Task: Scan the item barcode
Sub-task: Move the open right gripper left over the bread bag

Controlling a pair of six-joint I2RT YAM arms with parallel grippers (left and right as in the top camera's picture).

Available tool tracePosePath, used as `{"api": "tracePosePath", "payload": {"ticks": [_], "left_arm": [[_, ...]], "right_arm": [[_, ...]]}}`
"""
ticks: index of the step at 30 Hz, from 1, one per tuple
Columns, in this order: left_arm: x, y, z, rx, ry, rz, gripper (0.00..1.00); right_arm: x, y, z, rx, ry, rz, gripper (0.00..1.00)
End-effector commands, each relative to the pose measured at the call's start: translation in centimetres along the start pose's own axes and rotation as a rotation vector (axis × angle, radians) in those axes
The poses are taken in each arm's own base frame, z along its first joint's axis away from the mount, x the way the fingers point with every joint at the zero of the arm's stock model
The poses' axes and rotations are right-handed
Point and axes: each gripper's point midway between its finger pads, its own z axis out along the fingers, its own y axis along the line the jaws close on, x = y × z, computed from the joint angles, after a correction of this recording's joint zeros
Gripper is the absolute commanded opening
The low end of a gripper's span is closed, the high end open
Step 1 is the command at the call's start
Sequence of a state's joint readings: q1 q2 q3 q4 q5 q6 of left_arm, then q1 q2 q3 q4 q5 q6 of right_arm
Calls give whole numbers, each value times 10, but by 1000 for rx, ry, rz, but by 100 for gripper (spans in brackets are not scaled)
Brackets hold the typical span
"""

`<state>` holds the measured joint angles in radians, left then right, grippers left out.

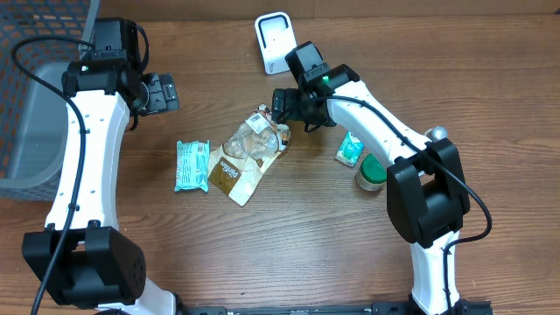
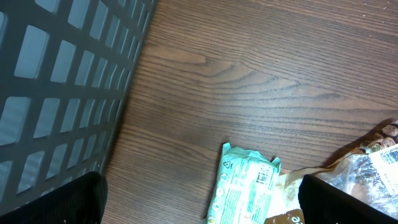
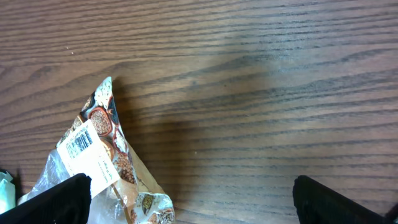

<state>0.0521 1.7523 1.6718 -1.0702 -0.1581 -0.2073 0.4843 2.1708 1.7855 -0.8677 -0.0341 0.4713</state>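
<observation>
Both pairs of jaws gape empty as the right gripper [image 1: 282, 107] hovers by the snack bag [image 1: 249, 156] mid-table, where a shallow pinch could slip or crumple its barcode [image 3: 79, 144].

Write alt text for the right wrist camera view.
A crinkled snack bag with a white barcode label facing up lies at lower left on a wooden table. The right gripper is open and empty, its dark fingers in both bottom corners.

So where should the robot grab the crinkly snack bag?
By its thin pointed end nearest the right gripper, coming down from above. The snack bag lies flat, so probably only that flattened corner fits the open gripper, and the barcode label would remain visible.
</observation>
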Motion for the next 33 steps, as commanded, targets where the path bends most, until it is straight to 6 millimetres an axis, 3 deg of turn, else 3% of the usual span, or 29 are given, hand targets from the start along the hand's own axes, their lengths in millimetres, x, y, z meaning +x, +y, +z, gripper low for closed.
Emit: {"api": "tracePosePath", "payload": {"ticks": [1,6,33], "left_arm": [[-6,-2,-8,2,-26,4,99],[-6,-2,-8,2,-26,4,100],[-6,-2,-8,2,-27,4,100]], "right_arm": [[0,4,0,-26,6,4,100],[12,14,-1,-85,66,6,100],[21,19,0,-79,87,-10,100]]}}
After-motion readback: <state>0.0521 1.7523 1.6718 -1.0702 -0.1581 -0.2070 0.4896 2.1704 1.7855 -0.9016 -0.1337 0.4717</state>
